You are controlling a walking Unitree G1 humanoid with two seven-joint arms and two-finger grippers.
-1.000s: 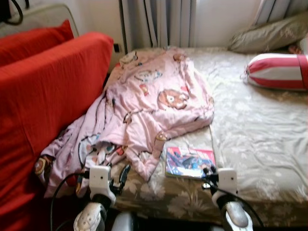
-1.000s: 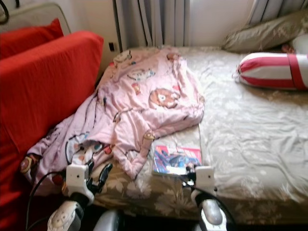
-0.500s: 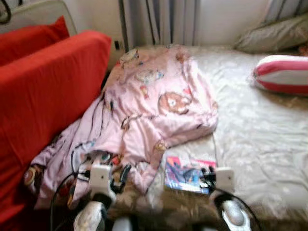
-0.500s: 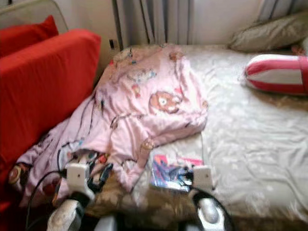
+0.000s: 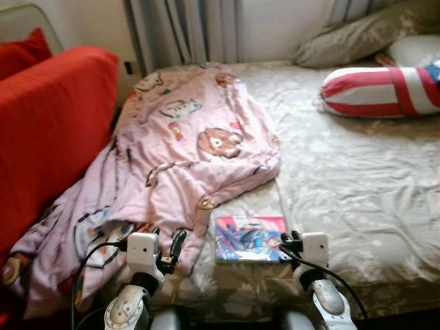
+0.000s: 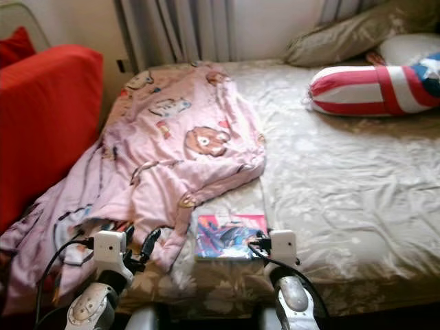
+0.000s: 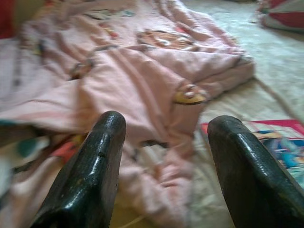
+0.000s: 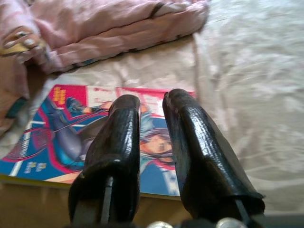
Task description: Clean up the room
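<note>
A crumpled pink cartoon-print blanket (image 5: 185, 151) lies over the left side of the bed (image 5: 357, 179) and spills off its near left corner. A colourful comic book (image 5: 246, 238) lies flat near the bed's front edge, just right of the blanket. My right gripper (image 8: 151, 99) is shut and holds nothing; it hovers over the book's (image 8: 57, 137) near right corner. My left gripper (image 7: 168, 124) is open, above the near part of the blanket.
A red sofa (image 5: 48, 130) stands tight against the bed's left side. A red-and-white striped bolster (image 5: 378, 91), an olive pillow (image 5: 357, 38) and a white pillow (image 5: 412, 49) lie at the back right. Grey curtains (image 5: 185, 27) hang behind the bed.
The whole view has slid left, so the camera turned right and the far pillows show more. Both arms have moved but stay near the bed's front edge.
</note>
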